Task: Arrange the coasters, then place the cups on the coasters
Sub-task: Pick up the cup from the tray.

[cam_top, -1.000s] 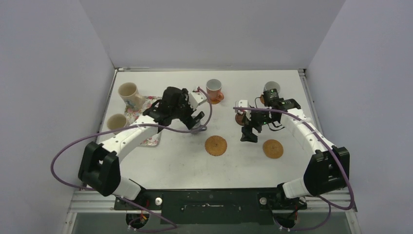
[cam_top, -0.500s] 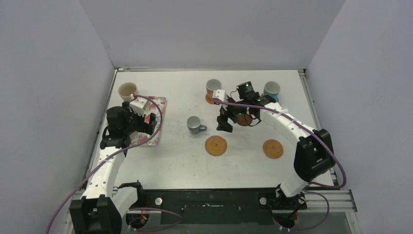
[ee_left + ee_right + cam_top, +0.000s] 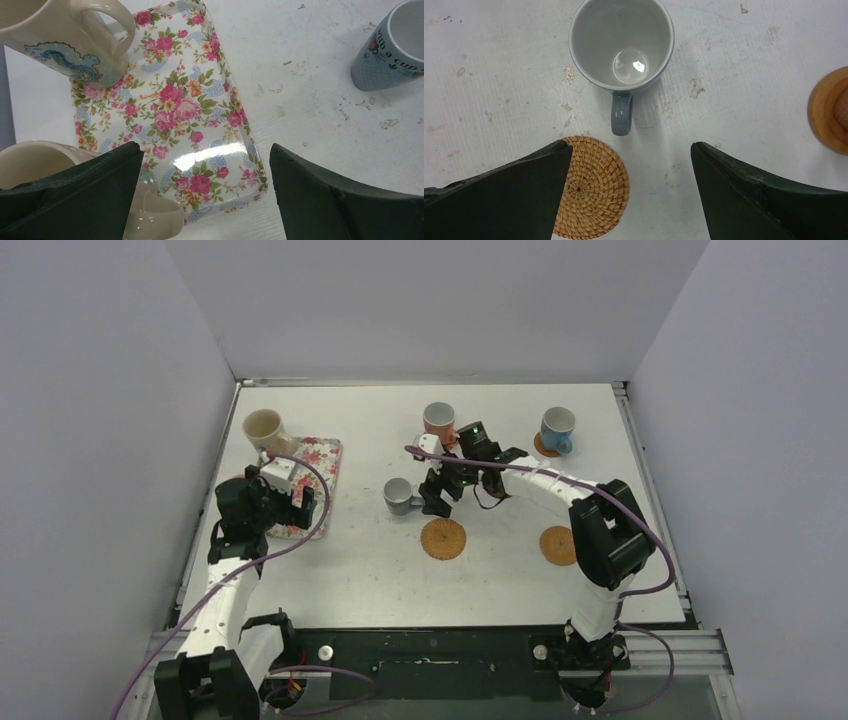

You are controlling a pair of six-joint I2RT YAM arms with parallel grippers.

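A small grey cup [image 3: 621, 47] stands on the bare table, its handle pointing at my right gripper [image 3: 631, 145], which hangs open just short of it and holds nothing. A woven coaster [image 3: 591, 187] lies below the right gripper's left finger. From above, the grey cup [image 3: 399, 496] sits just left of the right gripper [image 3: 437, 498]. A second woven coaster [image 3: 558, 545] lies to the right. The pink cup [image 3: 438, 421] and the blue cup [image 3: 557, 427] each stand on an orange coaster. My left gripper [image 3: 205, 147] is open over the tray, with one cream cup [image 3: 35, 160] beside its left finger.
The floral tray [image 3: 200, 115] lies at the left, its near corner between the left fingers. A cream cup with a seahorse [image 3: 65, 45] stands on the tray's far end. The side wall runs close to the left arm [image 3: 240, 540].
The left arm has pulled back from the table's middle to the tray, leaving the grey cup standing there. The right arm has swung left from near the blue cup to the grey cup.
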